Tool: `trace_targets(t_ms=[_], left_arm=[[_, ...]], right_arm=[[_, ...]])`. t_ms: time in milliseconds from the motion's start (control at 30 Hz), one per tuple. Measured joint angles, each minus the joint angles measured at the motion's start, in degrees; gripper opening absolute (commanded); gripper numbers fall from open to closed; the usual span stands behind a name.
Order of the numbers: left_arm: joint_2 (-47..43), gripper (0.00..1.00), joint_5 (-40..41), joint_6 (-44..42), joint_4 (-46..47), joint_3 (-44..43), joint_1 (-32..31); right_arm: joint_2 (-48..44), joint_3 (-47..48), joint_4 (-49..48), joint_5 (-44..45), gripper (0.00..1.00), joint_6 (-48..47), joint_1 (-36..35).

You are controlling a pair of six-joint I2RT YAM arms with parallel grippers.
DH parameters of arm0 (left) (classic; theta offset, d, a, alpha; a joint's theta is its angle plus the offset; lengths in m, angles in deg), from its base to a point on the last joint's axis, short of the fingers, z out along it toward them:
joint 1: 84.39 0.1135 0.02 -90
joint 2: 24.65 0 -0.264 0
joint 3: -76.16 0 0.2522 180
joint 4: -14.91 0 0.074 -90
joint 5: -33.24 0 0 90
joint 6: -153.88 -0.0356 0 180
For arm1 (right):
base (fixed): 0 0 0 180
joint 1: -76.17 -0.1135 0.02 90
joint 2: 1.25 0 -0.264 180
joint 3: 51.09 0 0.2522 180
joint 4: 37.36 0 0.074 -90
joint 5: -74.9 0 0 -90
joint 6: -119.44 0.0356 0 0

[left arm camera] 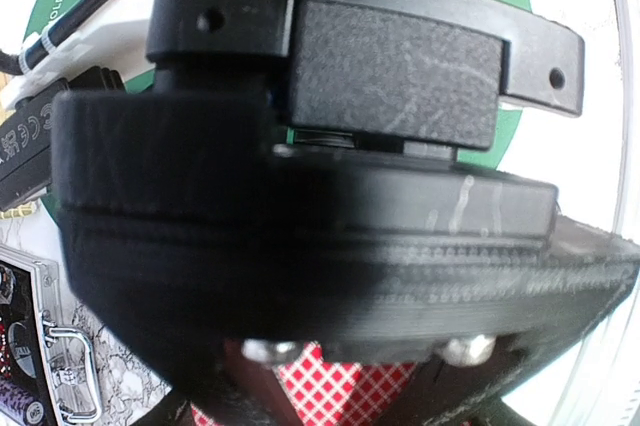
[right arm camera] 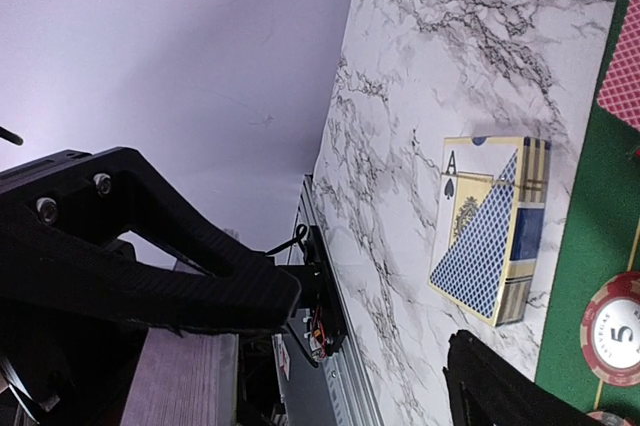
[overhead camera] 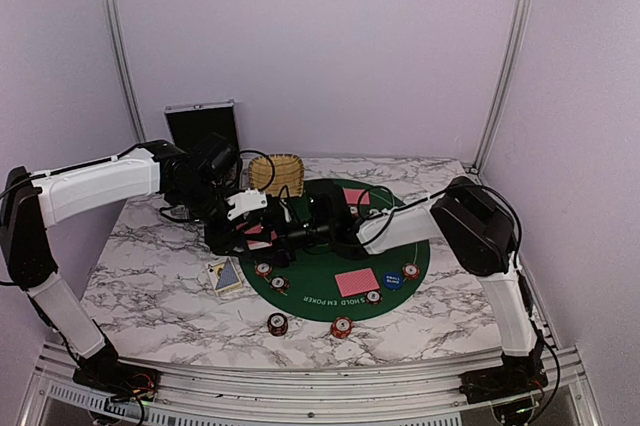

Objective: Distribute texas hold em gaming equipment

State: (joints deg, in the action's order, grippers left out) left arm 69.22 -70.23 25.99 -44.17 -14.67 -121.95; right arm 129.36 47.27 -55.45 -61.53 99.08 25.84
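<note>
pale lilac walls (overhead camera: 320,46), silver metal frame posts (overhead camera: 118,46), white grey-veined marble tabletop (overhead camera: 150,276), even light

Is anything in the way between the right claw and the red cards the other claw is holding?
Nothing visible stands between them. The left gripper is shut on the red-backed cards, and the open right gripper sits close beside it in the top view. The card box lies off to the side.
</note>
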Motion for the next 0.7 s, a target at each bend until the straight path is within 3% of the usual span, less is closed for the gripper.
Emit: trace_targets(t_ms=[567,700], left_arm=[[-0.02,0.15,0.09,-0.02,-0.42,0.02,-0.07],[-0.07,0.15,0.07,-0.02,-0.42,0.02,-0.07]], right_arm=[[-4.55,-5.20,0.04,1.49,0.70,-3.04,1.57],[-5.97,-5.53,2.27,2.03,0.61,-4.81,1.66]])
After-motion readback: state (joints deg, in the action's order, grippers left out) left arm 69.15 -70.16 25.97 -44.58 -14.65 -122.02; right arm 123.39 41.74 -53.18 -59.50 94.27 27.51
